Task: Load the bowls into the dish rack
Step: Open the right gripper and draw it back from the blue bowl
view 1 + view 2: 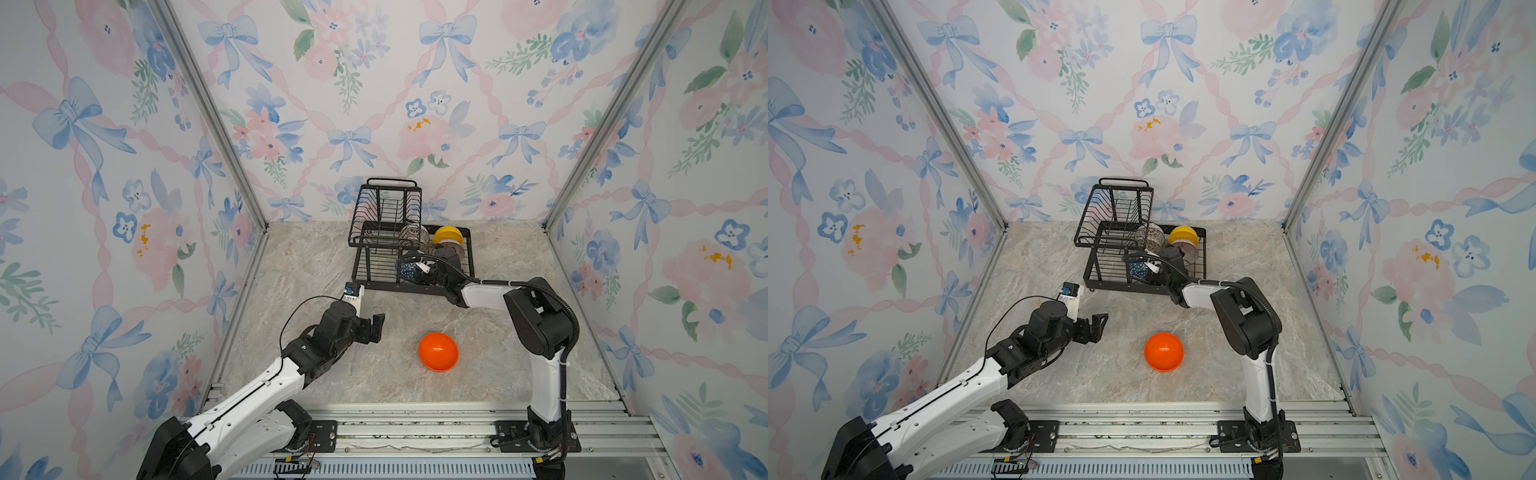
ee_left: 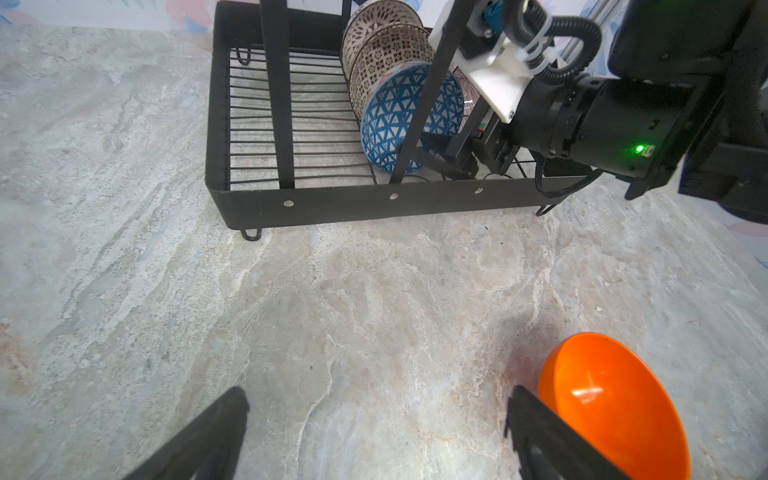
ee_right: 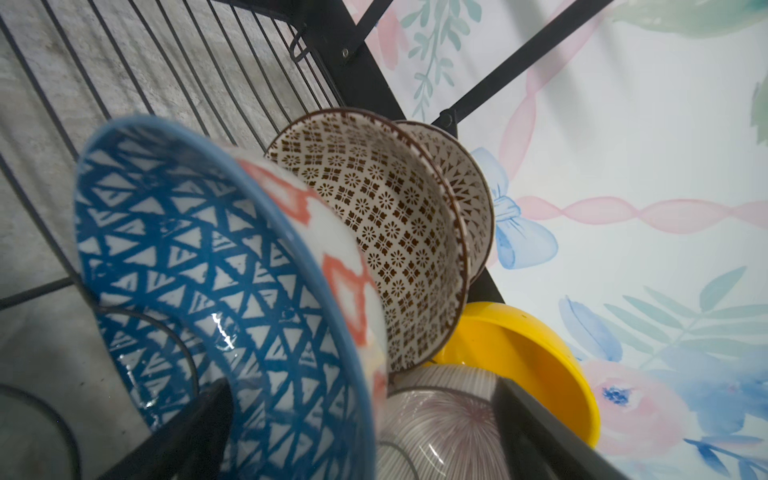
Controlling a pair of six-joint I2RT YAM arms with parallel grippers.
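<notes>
Worktop (image 1: 291, 266): grey marble look.
Walls (image 1: 374, 83): floral bow wallpaper, three sides.
Dish rack (image 1: 382, 286): middle of back edge.
Orange bowl (image 1: 438, 351): front centre, loose.
Left gripper (image 2: 378, 401): fingers apart, empty.
Right gripper (image 3: 359, 388): fingers apart, astride blue bowl (image 2: 411, 116) in rack.

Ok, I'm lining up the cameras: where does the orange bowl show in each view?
In a top view: orange bowl on the tabletop, nearer than the dish rack.
In a top view: the bowl, same spot.
Left wrist: the bowl beside the left tool.
Right wrist: not in it.
Shared landmark: the dish rack.
</notes>
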